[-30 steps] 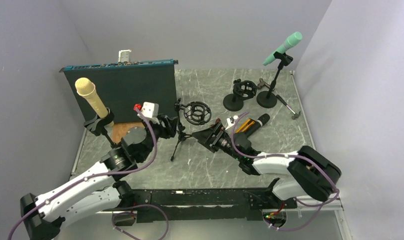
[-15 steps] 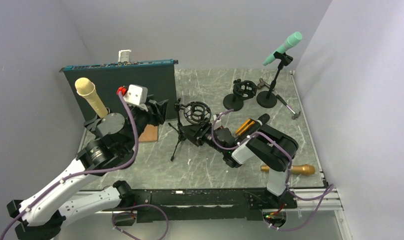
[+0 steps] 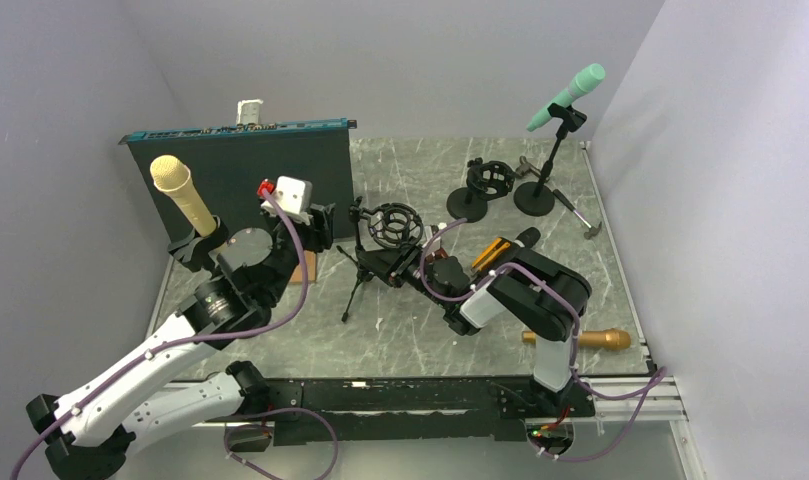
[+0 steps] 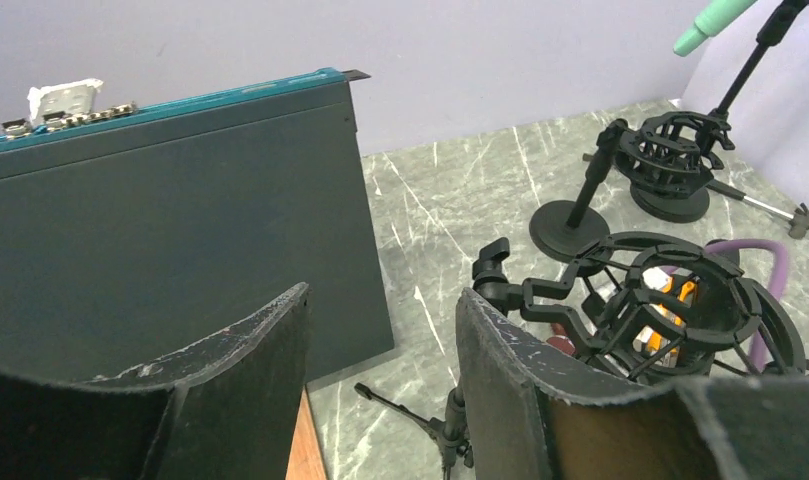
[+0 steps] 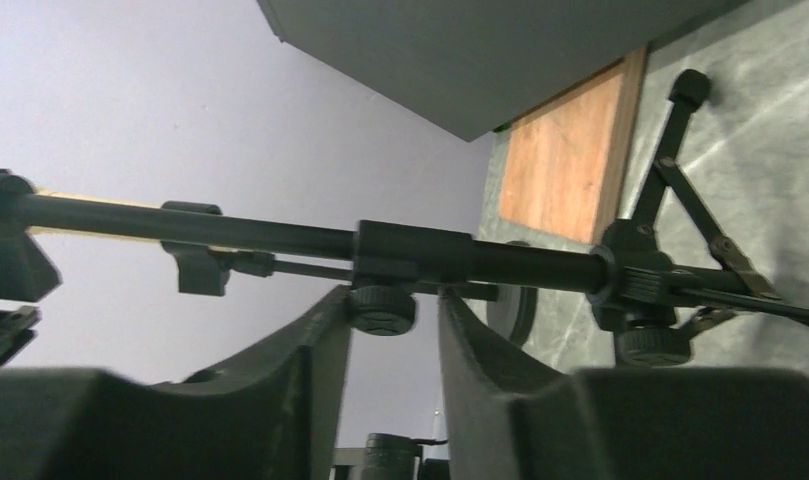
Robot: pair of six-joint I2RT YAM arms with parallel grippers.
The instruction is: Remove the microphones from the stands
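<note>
Grey marble table (image 3: 420, 340), lilac walls; cream microphone (image 3: 180, 195) upright in clip stand (image 3: 187, 250), far left; teal microphone (image 3: 570, 92) on round-base stand (image 3: 533, 198), far right; gold microphone (image 3: 585, 339) lying loose, near right; tripod stand (image 3: 360, 275) with shock mount (image 3: 395, 225), centre; left gripper (image 4: 385, 300) agape, holding nothing, beside mount; right gripper (image 5: 390, 300) narrowly straddling knob (image 5: 383, 308) on tripod pole; whether it grips, cannot tell.

Dark upright panel (image 3: 245, 180) with teal top edge, rear left on the grey marbled tabletop (image 3: 420, 170); white fitting (image 3: 249, 110) on top; wooden board (image 5: 570, 170) flat at its base.
</note>
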